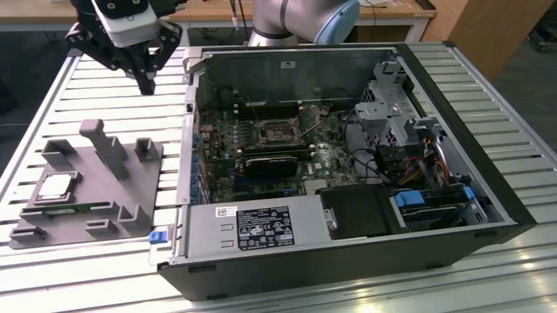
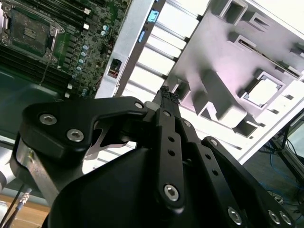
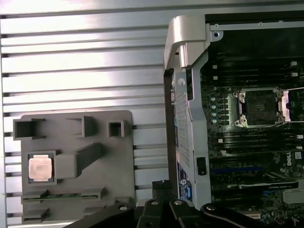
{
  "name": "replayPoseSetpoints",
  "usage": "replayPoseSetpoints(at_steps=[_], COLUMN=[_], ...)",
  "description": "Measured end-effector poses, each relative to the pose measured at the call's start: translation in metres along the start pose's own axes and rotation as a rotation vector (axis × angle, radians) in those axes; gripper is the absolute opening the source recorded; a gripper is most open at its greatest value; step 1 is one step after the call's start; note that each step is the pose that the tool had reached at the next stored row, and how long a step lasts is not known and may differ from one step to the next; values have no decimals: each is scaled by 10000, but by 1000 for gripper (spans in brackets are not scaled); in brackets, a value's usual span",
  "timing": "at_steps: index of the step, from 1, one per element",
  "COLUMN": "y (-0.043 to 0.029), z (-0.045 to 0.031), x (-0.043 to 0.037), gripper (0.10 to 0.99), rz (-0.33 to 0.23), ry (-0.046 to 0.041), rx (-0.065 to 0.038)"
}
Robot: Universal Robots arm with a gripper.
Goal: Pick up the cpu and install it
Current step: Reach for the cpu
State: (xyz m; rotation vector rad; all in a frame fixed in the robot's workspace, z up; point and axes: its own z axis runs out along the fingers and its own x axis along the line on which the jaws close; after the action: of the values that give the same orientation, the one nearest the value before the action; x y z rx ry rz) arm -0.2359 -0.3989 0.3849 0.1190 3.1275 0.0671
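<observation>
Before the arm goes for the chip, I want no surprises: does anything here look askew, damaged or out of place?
Nothing stands out. The cpu lies flat in its square recess on the grey fixture, the motherboard socket sits open and empty, and the gripper hangs shut above the slatted table, holding nothing.

Arm (image 1: 301, 19) cut off above, claw (image 1: 146, 86) partly cropped

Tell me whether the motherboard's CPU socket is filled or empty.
Empty: the socket lies bare, and the cpu sits in the grey fixture outside the case.
</observation>
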Motion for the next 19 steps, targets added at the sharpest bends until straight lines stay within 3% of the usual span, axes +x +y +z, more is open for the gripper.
replayPoseSetpoints(at_steps=[19], y=[-9], z=[8], x=[116], gripper=[106], rz=[1], ry=[13], rx=[1])
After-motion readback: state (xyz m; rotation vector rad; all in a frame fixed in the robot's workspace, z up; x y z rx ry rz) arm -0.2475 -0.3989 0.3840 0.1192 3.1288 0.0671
